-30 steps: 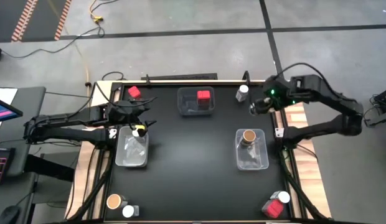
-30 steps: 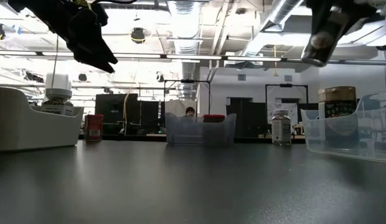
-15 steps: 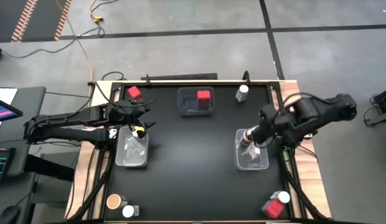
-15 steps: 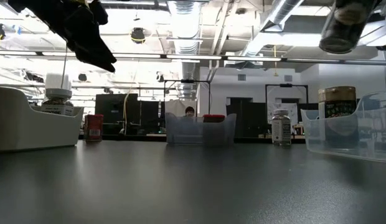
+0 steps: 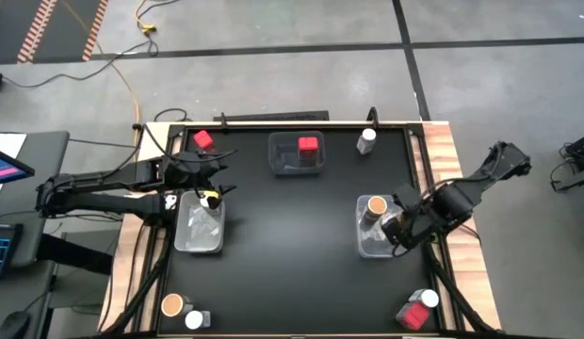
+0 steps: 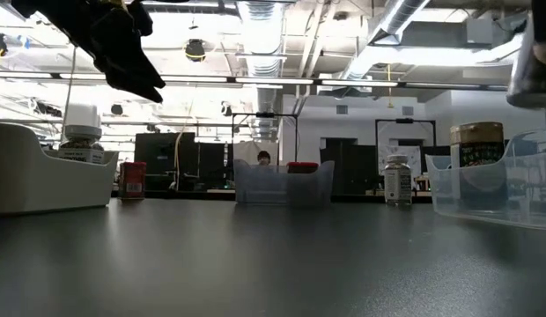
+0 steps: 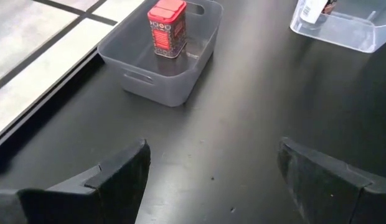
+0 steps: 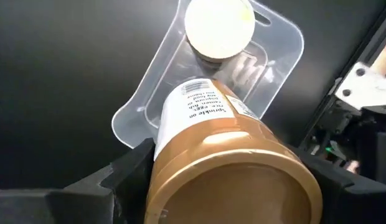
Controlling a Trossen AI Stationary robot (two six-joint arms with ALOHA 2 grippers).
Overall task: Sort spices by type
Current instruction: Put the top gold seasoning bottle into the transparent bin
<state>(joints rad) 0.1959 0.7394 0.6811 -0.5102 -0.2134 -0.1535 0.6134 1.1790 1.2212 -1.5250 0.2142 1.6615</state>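
Right wrist view: right gripper [image 8: 233, 180] clamped on tan-lidded jar [image 8: 227, 158], long axis pointing straight ahead and down at clear bin [image 8: 277, 28] with its matching jar [image 8: 219, 26]; left gripper [image 7: 211, 171] spread empty, well apart.

"Sprinkle on" (partly legible) on jar label [image 8: 208, 112]

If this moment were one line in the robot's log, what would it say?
right claw: shut on tan-lidded jar, above right bin | bin: one tan-lidded jar inside | left claw: open, empty, over bare table
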